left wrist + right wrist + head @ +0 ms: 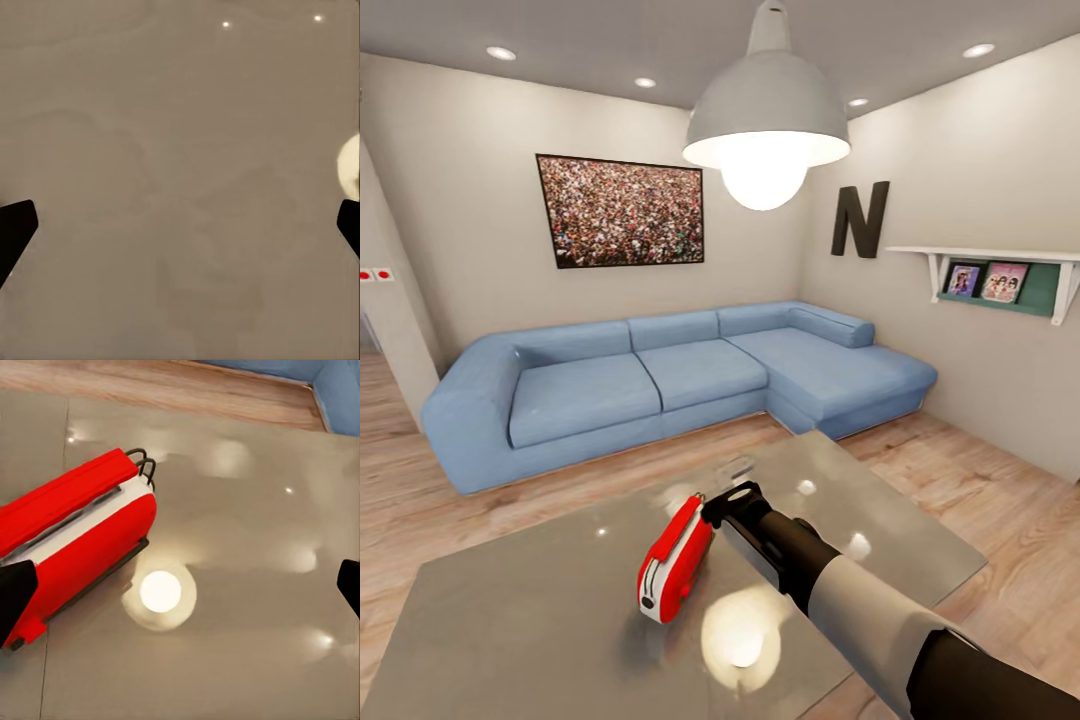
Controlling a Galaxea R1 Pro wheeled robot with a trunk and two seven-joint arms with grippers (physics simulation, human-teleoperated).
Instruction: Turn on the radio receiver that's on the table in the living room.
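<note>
The red radio receiver (678, 553) with white stripes lies on the glossy grey table (510, 620), near its middle. My right gripper (722, 497) reaches in from the right and sits at the radio's far end, touching or nearly touching it. In the right wrist view the radio (75, 532) lies beside one black fingertip (15, 592), and the gripper (182, 589) is open with bare table top (247, 510) between its fingers. My left gripper (180, 225) hangs open just over the reflective table surface (180, 112), holding nothing.
A blue L-shaped sofa (660, 380) stands beyond the table against the walls. A pendant lamp (765, 120) hangs overhead. A crowd picture (620, 210), a dark letter N (860, 220) and a white shelf (1000, 262) are on the walls. Wood floor (1000, 520) surrounds the table.
</note>
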